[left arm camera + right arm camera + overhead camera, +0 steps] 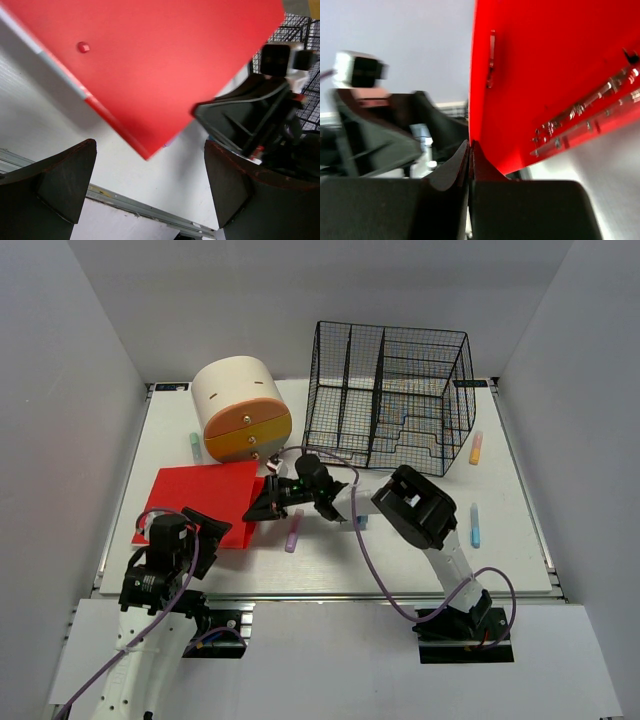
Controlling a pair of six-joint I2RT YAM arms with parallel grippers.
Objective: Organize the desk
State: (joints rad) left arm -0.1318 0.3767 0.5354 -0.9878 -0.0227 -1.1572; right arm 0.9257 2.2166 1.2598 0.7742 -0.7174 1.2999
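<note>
White walls close in a large flat white counter [330,568] with a metal rail along its near edge. It lies under everything here, and the flat red plastic folder [200,502] on it is my landmark.

My right jaws are clamped together on the folder's right-hand edge, with the thin sheet pinched between them. That edge seems tilted up off the counter, and I judge this is so the folder can be raised and carried somewhere tidier. My left jaws stand wide apart and hold nothing. They hover at the folder's near edge, placed, I think, to steady or take that side.

Behind the folder sits the cream-and-orange rounded drawer box [242,410]. Behind the folder and well to its right stands the black wire basket [390,395]. A purple marker [294,532] lies just beside its right edge.

The overhead view gives this layout but hides the pinch itself. My right wrist view shows the pinch, plus metal fittings [580,107] on the folder's face that are unseen from above. My left wrist view shows a folder corner over the counter, with a shadow beneath it.
</note>
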